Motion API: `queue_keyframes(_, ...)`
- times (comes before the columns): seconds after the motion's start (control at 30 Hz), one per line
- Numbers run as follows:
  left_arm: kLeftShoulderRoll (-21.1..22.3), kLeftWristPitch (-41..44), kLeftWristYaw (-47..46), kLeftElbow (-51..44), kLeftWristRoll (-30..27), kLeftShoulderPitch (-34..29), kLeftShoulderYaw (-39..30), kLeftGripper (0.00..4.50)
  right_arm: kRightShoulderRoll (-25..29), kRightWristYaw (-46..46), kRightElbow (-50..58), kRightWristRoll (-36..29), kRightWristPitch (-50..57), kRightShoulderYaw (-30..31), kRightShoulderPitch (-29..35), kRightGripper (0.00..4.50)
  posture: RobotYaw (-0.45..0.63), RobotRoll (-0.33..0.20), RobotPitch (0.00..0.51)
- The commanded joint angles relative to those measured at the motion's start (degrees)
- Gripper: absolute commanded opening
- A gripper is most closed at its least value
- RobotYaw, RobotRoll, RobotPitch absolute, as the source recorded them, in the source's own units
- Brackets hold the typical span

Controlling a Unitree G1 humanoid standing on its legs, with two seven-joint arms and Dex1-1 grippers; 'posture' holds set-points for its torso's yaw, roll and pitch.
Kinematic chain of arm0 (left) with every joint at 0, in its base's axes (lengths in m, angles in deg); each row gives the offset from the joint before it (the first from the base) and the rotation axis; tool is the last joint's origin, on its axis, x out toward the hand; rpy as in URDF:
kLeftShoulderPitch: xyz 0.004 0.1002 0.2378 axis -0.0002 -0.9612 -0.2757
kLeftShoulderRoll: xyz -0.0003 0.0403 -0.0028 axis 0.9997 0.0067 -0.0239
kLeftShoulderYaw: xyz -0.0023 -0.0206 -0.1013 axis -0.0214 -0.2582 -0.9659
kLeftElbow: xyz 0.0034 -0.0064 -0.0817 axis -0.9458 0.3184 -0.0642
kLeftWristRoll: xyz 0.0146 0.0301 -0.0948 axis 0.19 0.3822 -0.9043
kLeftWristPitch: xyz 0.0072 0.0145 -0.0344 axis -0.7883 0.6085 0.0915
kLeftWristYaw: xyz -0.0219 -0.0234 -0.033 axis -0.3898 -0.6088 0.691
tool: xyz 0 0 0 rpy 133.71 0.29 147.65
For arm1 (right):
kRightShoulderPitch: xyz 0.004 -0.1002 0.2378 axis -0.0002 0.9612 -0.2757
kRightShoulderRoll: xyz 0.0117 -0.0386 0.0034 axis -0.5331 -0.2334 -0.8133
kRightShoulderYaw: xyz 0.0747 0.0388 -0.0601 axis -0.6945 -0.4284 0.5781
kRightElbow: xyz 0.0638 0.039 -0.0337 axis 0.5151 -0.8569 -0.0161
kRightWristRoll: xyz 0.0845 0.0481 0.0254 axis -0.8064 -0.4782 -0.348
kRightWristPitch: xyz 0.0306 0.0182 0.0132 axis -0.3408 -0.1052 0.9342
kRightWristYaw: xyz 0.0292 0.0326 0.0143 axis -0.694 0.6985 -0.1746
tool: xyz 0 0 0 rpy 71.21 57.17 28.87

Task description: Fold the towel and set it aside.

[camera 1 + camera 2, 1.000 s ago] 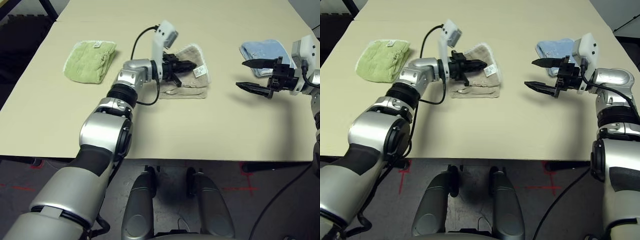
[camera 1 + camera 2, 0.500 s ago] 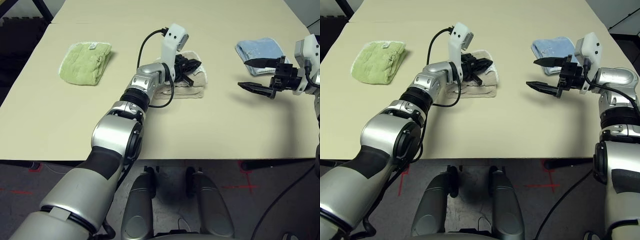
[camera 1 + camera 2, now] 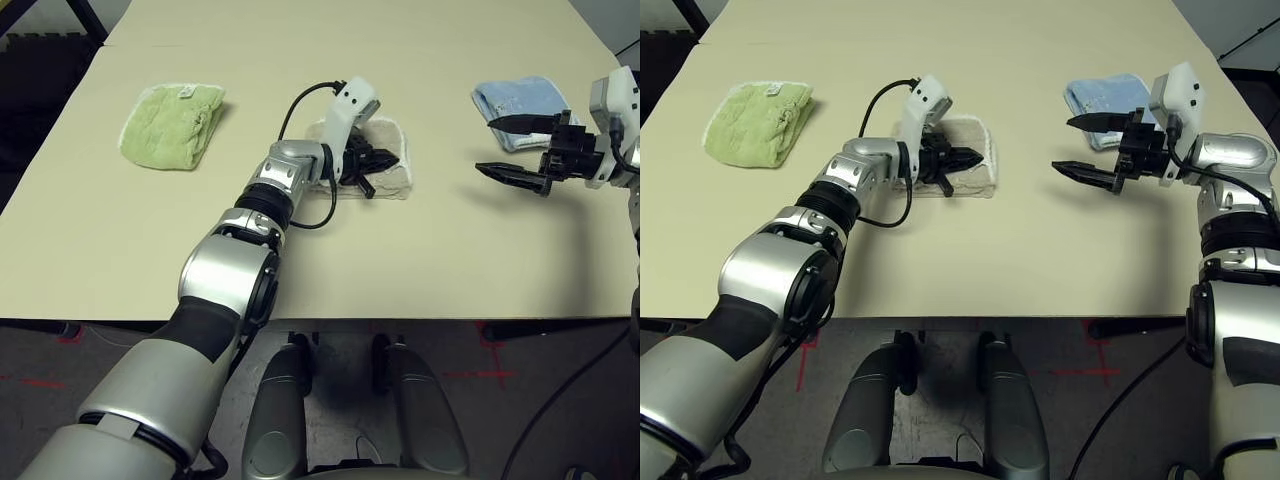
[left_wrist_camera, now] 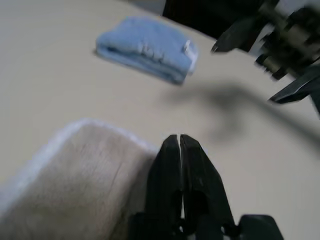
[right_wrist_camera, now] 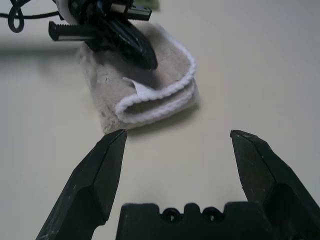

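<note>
Left wrist view — left gripper (image 4: 179,142) closed, empty

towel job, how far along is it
Folding looks done: the towel lies as a compact bundle with stacked white-edged layers mid-table. In hand: the left gripper sits shut over its top, gripping nothing visible; the right gripper waits open, apart. Left: setting it aside, as the green cloth and blue cloth lie.

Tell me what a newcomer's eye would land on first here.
Mid-table, the left hand sits over the folded beige towel, its black fingers together. To the right, the right hand hovers above bare table with fingers spread wide, pointing toward the towel. A light green cloth lies far left and a light blue cloth lies behind the right hand.
</note>
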Motion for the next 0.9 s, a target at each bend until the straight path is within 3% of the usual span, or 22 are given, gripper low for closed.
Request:
queue_keyframes(0.03, 2.53, -0.71, 6.99, -2.92, -2.13, 1.25, -0.75, 1.36, -0.89, -0.4, 0.08, -1.54, 2.65, -1.15, -1.13, 4.5, -0.01, 0.0, 0.255)
queue_keyframes(0.3, 9.39, -1.77, 21.47, -11.0, -2.97, -2.55, 1.84, 4.46, -6.1, -1.6, -2.12, -0.25, 0.33, 0.35, -3.57, 4.5, 0.01, 0.0, 0.256)
queue_keyframes(0.43, 12.27, -3.79, 23.4, -13.12, -1.92, -5.71, 3.33, 4.46, -7.99, -2.59, -4.38, 1.34, -2.96, 1.17, -4.99, 4.5, 0.04, 0.0, 0.26)
queue_keyframes(0.53, 13.5, -5.84, 23.7, -13.37, -1.33, -7.07, 4.25, 4.5, -8.3, -3.64, -5.69, 2.33, -4.72, 1.56, -5.63, 3.91, 0.04, 0.0, 0.259)
queue_keyframes(0.83, 15.46, -8.78, 22.99, -12.99, -1.48, -8.96, 5.08, 4.5, -8.65, -6.27, -7.28, 3.07, -5.96, 1.83, -6.24, 0.31, 0.04, 0.0, 0.258)
queue_keyframes(0.87, 15.43, -9.75, 22.44, -12.69, -1.3, -9.0, 5.07, 4.5, -8.69, -6.34, -7.27, 3.07, -5.91, 1.83, -6.27, 0.04, 0.04, 0.0, 0.258)
queue_keyframes(0.9, 15.36, -10.35, 22.01, -12.26, -1.13, -9.0, 5.1, 4.5, -8.71, -6.4, -7.28, 3.08, -5.85, 1.83, -6.34, 0.04, 0.04, 0.0, 0.258)
